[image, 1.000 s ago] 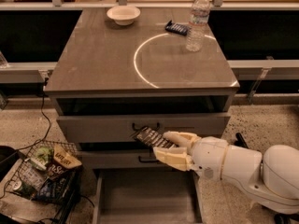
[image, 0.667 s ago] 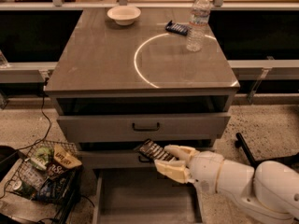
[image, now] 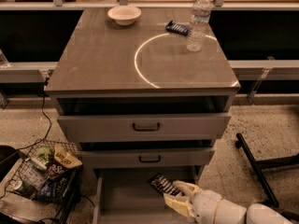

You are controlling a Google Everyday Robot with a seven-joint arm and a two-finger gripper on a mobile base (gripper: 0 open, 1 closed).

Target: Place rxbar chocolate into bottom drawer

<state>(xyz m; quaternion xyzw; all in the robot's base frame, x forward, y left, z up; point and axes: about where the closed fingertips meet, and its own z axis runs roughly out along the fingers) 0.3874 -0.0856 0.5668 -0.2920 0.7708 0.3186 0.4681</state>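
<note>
Grey cabinet, fittings and loose items: surface finishes

Cabinet top [image: 103, 59] smooth, semi-gloss grey, catching a bright ring of light. Bottom drawer [image: 121, 199] plain matt grey. Rxbar chocolate [image: 162, 185] in a shiny black wrapper, clamped by the gripper [image: 180, 196], a smooth cream plastic-looking shell over the drawer's right side. Water bottle [image: 198, 21] clear plastic. Bowl [image: 124, 14] pale, smooth. Basket [image: 28, 171] thin metal wire. Floor [image: 275, 125] rough, speckled.
</note>
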